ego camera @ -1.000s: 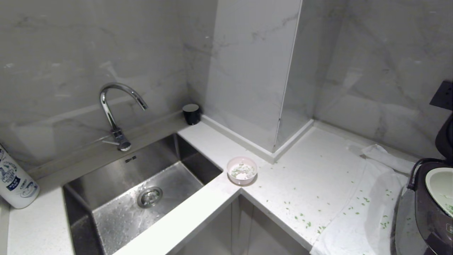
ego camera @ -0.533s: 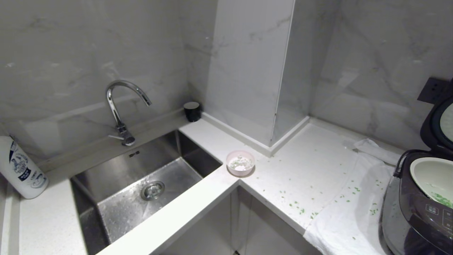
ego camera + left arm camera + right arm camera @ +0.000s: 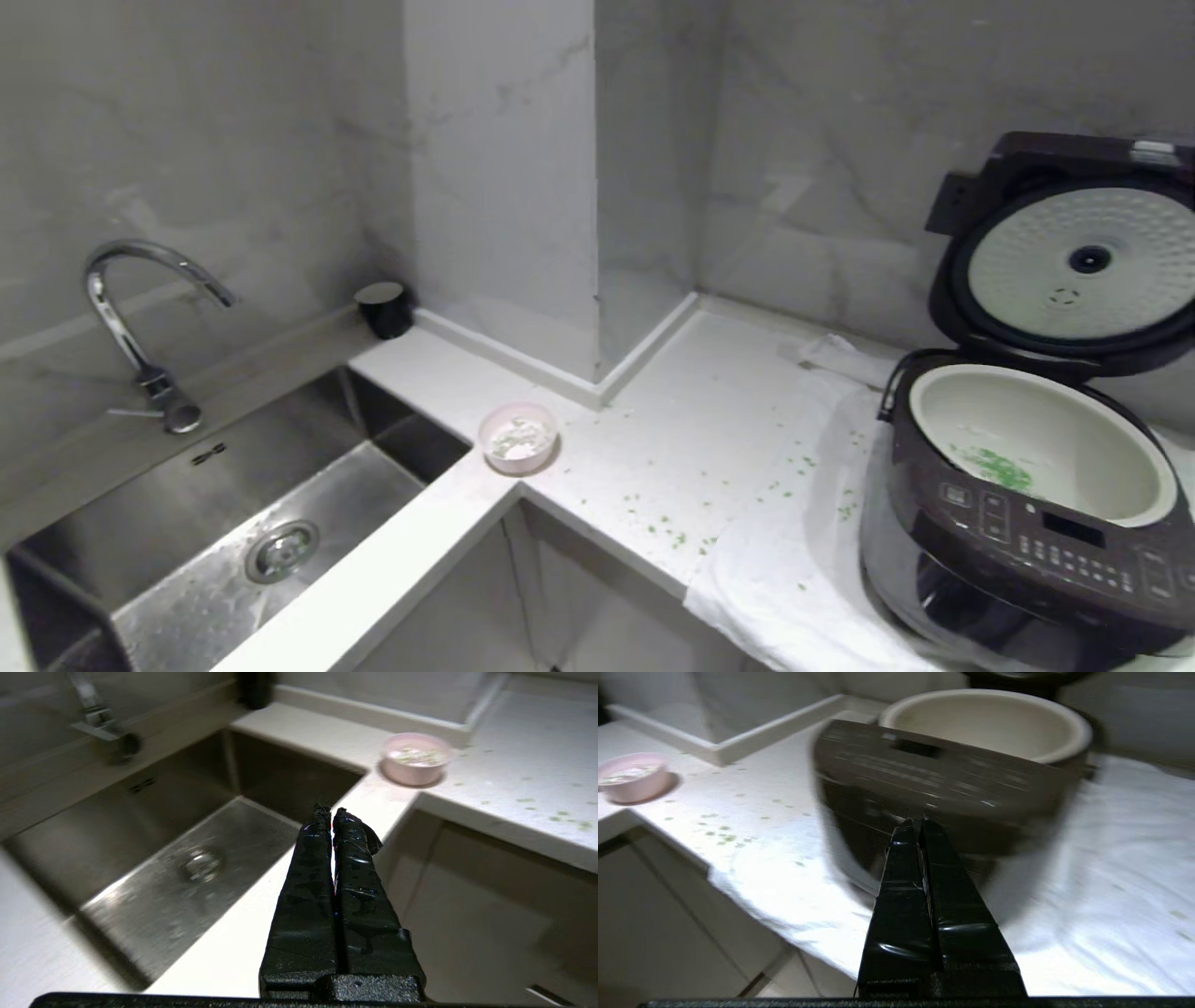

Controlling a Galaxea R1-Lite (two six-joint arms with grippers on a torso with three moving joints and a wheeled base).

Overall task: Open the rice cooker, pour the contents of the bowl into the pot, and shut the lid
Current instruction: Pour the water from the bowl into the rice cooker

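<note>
The rice cooker (image 3: 1032, 523) stands at the right end of the white countertop (image 3: 691, 420) on a white cloth (image 3: 794, 579), its lid (image 3: 1074, 257) swung up and back — the dimpled white underside faces forward. Inside sits the off-white pot (image 3: 1036, 439), with a small patch of green bits on its floor. The pale pink bowl (image 3: 518, 437) rests well apart from the cooker, at the counter's inner corner just beside the steel sink (image 3: 233, 523); it holds what appear to be whitish grains flecked with green (image 3: 516, 439), though the view is too small to be sure. Green flecks (image 3: 672, 534) are scattered over counter and cloth. Neither arm enters the head view. The left gripper (image 3: 331, 810) hangs in front of the counter's edge near the sink, fingers pressed together and empty — the right gripper (image 3: 916, 821), likewise closed on nothing, points at the cooker's front.
</note>
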